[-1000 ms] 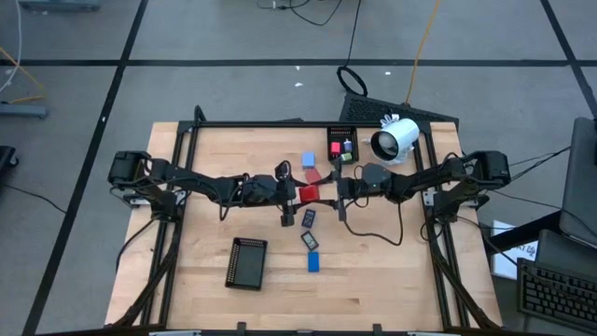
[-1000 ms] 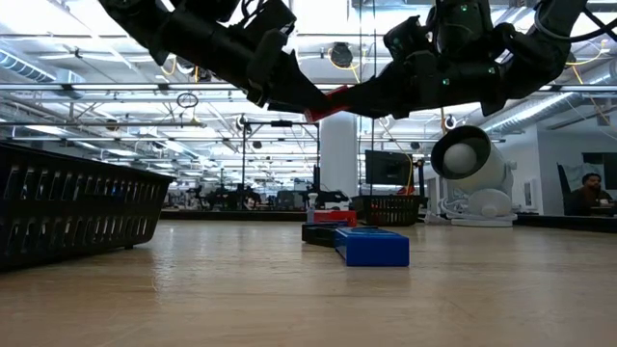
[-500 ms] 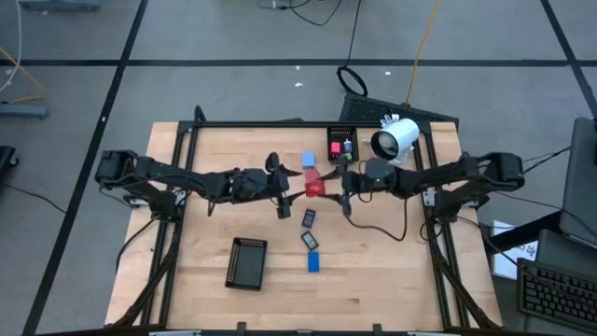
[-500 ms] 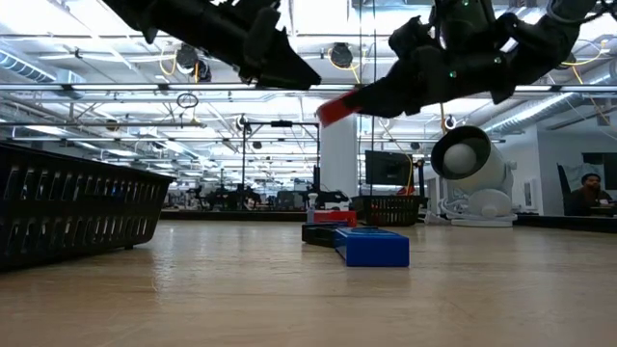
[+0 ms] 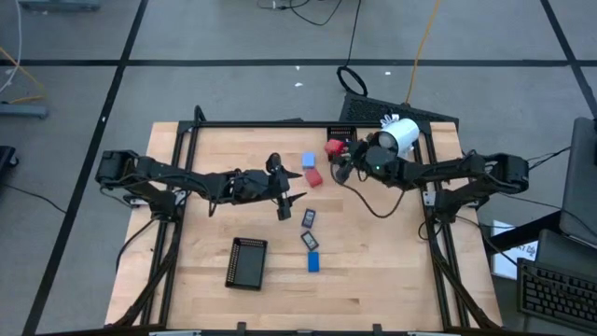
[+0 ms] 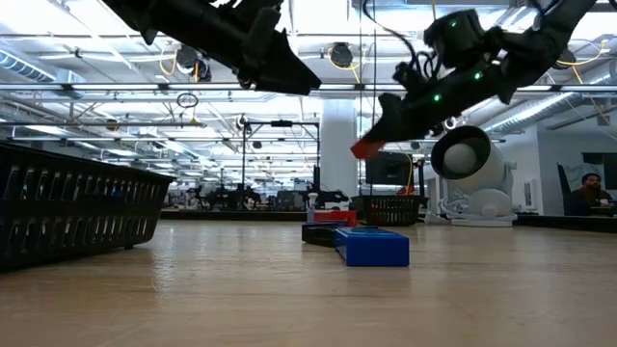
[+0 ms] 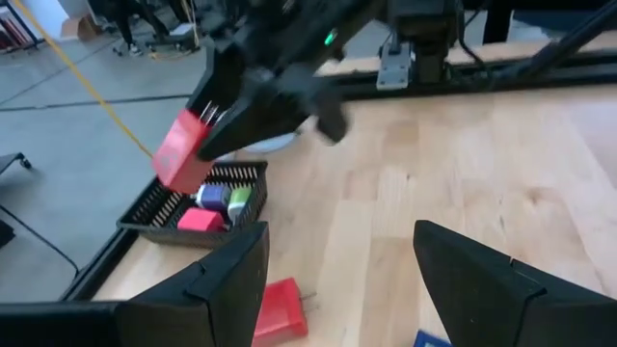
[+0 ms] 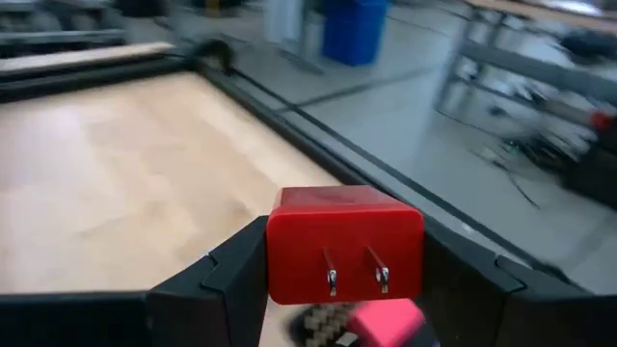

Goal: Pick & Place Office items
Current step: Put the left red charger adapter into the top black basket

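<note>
Right gripper [image 8: 345, 253] clamped on a red plug block [image 8: 345, 241]: both fingers [image 8: 217, 280] pressed against its side faces, two metal prongs sticking out of the near face, back toward the gripper's palm. In the low view the block [image 6: 366, 147] hangs well above the table. In the high view it sits at the fingertips over the small tray [image 5: 341, 146] at the far edge. The left wrist view confirms: the block [image 7: 183, 149] is above that tray [image 7: 154, 207], which already holds pink, green and purple pieces.

Left gripper [image 7: 337, 280] fingers spread wide, nothing between them. It hovers mid-table. A second red block [image 7: 280, 310] lies on the wood just under and ahead of its fingertips; a light-blue block [image 5: 308, 161] sits beyond that.

Step in hand, as I read it: carry and place, with the red block nearly over its drop point.

Next move calls for: bringing the block down between the tray walls, over a free spot beside the pieces already there, then spreading the fingers.

Loose pieces waiting: two dark flats [image 5: 309, 218] and a blue flat [image 5: 313, 261] below the left fingertips, nearer the front edge. The bigger black tray [image 5: 248, 262] is beside them.
</note>
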Robot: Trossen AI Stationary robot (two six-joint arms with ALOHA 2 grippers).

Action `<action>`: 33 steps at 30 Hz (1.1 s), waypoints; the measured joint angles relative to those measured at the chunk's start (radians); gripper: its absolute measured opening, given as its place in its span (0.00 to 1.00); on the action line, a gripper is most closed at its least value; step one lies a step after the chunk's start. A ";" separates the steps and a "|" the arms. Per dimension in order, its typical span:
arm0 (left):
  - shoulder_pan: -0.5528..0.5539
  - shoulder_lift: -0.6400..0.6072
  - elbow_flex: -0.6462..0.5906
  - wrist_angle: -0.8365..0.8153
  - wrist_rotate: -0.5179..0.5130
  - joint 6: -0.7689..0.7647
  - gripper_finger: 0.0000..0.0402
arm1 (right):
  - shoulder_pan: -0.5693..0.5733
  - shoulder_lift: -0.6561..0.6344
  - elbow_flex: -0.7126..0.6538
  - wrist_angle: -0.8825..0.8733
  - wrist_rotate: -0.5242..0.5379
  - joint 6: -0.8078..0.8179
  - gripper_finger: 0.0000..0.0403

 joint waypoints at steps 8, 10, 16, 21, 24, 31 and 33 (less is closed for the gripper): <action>0.001 0.000 0.000 0.046 0.001 0.000 0.65 | -0.089 0.067 0.107 -0.221 0.010 0.062 0.51; 0.002 0.000 0.000 0.046 0.001 0.000 0.65 | -0.100 0.087 0.134 -0.228 0.010 0.055 0.51; 0.002 0.000 0.000 0.043 0.010 0.004 0.65 | -0.152 0.166 0.224 -0.280 0.009 0.028 0.51; 0.002 0.000 0.000 0.041 0.010 0.004 0.65 | -0.184 0.237 0.254 -0.285 0.010 -0.020 0.51; 0.002 0.000 0.000 0.040 0.011 0.003 0.65 | -0.207 0.266 0.256 -0.285 0.009 -0.024 0.51; 0.002 0.000 0.000 0.039 0.012 0.001 0.65 | -0.234 0.321 0.257 -0.272 0.008 -0.040 0.51; 0.002 0.000 0.000 0.039 0.012 0.001 0.65 | -0.235 0.321 0.257 -0.274 0.009 -0.046 0.55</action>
